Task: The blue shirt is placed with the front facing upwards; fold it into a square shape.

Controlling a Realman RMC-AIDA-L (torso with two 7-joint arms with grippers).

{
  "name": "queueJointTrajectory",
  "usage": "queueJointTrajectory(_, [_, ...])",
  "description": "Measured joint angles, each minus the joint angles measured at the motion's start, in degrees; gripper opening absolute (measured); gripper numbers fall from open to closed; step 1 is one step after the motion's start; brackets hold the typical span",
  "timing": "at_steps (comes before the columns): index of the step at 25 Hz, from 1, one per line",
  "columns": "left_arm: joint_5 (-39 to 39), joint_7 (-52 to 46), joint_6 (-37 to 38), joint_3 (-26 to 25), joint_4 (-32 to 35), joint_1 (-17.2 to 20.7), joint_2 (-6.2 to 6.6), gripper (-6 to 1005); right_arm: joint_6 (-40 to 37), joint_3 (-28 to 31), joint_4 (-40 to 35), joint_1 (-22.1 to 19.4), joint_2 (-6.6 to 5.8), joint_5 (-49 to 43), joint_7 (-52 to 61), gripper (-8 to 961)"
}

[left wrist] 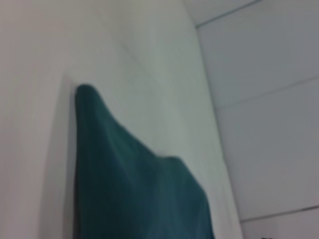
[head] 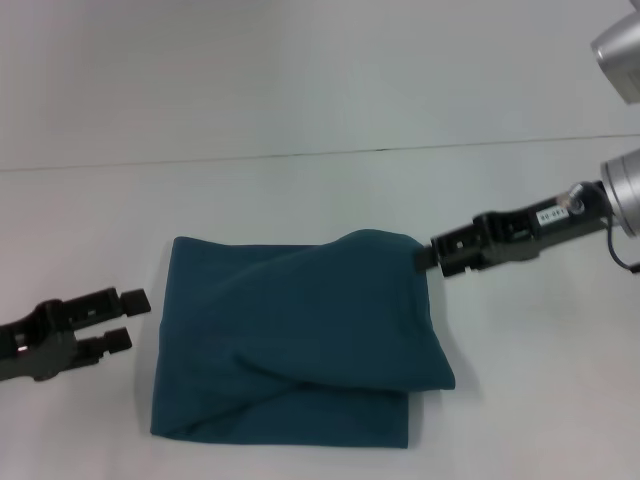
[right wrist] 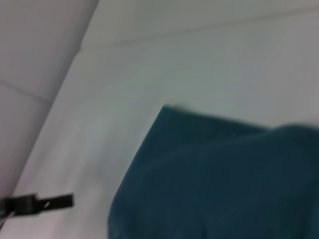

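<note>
The blue shirt lies folded into a rough square in the middle of the white table, plain teal side up, no print showing. My right gripper is at its far right corner, part open, with that corner lifted a little at its fingers. My left gripper is open and empty, just left of the shirt's left edge, not touching it. The shirt also shows in the left wrist view and in the right wrist view. The left gripper's fingers show far off in the right wrist view.
The white table runs all around the shirt, with a seam line across the far side. A grey robot part shows at the top right corner.
</note>
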Motion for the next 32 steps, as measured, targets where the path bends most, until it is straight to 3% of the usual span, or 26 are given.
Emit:
queueJointTrajectory(8, [3.90, -0.41, 1.09, 1.22, 0.61, -0.76, 0.30, 777, -9.39, 0.00, 0.06, -2.12, -0.45, -0.26, 0.93, 656])
queueJointTrajectory(15, [3.93, -0.36, 1.17, 0.91, 0.69, -0.68, 0.27, 770, -11.51, -0.12, 0.16, -3.96, -0.46, -1.99, 1.42, 656])
queueJointTrajectory(26, [3.74, -0.45, 0.86, 1.27, 0.44, -1.01, 0.16, 759, -5.44, 0.12, 0.43, -5.00, 2.33, -4.57, 1.46, 655])
queueJointTrajectory(32, [3.95, -0.06, 1.13, 1.45, 0.62, -1.06, 0.22, 752, -3.70, 0.14, 0.43, -5.02, 2.74, -4.62, 1.47, 655])
